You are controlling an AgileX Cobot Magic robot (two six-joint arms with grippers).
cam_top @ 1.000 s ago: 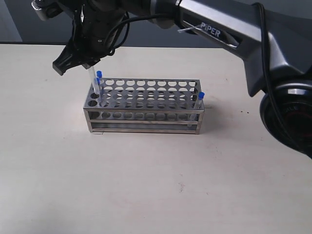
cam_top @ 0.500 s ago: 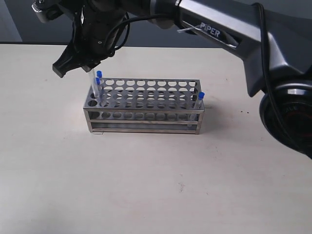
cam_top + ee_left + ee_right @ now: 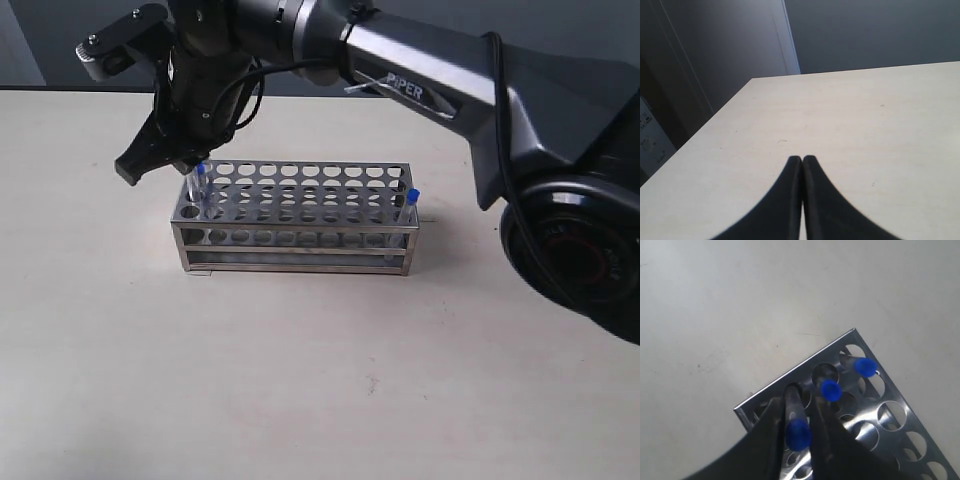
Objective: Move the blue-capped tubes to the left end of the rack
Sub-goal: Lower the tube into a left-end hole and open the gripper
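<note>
The steel rack (image 3: 300, 238) stands mid-table. My right gripper (image 3: 188, 158) reaches across to its left end and is shut on a blue-capped tube (image 3: 798, 434), whose lower end sits in the hole next to the empty front corner hole of the rack (image 3: 900, 437). Two more blue-capped tubes (image 3: 830, 389) (image 3: 865, 367) stand in the holes behind it in that end row. In the exterior view their caps (image 3: 201, 170) bunch together under the gripper. A fourth blue-capped tube (image 3: 411, 198) stands at the rack's right end. My left gripper (image 3: 802, 159) is shut on nothing over bare table, out of the exterior view.
The right arm (image 3: 430, 85) stretches from the right side over the back of the table to the rack's left end. The table's far edge (image 3: 850, 70) meets a dark wall. Most rack holes hold nothing.
My right gripper has come down over the rack's left end, lowering the held tube deeper into its hole. The rack and the right-end tube have not moved.
</note>
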